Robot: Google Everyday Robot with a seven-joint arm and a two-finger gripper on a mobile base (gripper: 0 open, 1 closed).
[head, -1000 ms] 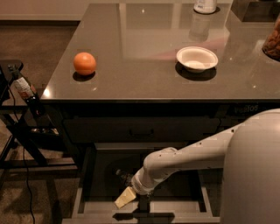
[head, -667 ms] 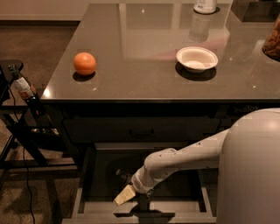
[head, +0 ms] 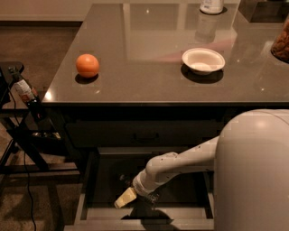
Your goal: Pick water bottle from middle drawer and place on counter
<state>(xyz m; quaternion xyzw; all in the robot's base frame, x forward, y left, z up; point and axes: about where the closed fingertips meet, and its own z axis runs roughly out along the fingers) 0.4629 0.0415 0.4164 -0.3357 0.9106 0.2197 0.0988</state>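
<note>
The step in hand is the pick, at its reaching or grasping stage. The middle drawer (head: 84, 198) stands pulled out at the bottom centre of the frame, below the dark cabinet front. The robot's pale arm (head: 180, 161) slants down into it from the lower right. The claw (head: 128, 198) sits low in the front left part of the drawer, close over the dark floor and near the front rim. Whether the claw is apart, together or clamped on anything cannot be told here.

The water bottle can be made out in part. Something clear and ribbed shows in part on the drawer floor, and nothing of the kind lies on the tabletop (head: 144, 49). It is partly hidden under or behind the claw, inside the drawer.

The tabletop fills the upper half of the frame. It carries an orange (head: 87, 65) toward its left edge and a white bowl (head: 203, 60) right of centre, well apart from each other. A white container (head: 211, 5) stands at the top edge. At far left, off the tabletop, a dark bottle with a red-white label (head: 25, 90) stands by a black stand (head: 18, 135).

The next move, as I judge it, calls for a sure hold on the bottle. Then comes a lift clear of the drawer rim and out from under the tabletop's edge. Only after that can the arm swing up to the bare stretch between orange and bowl.
</note>
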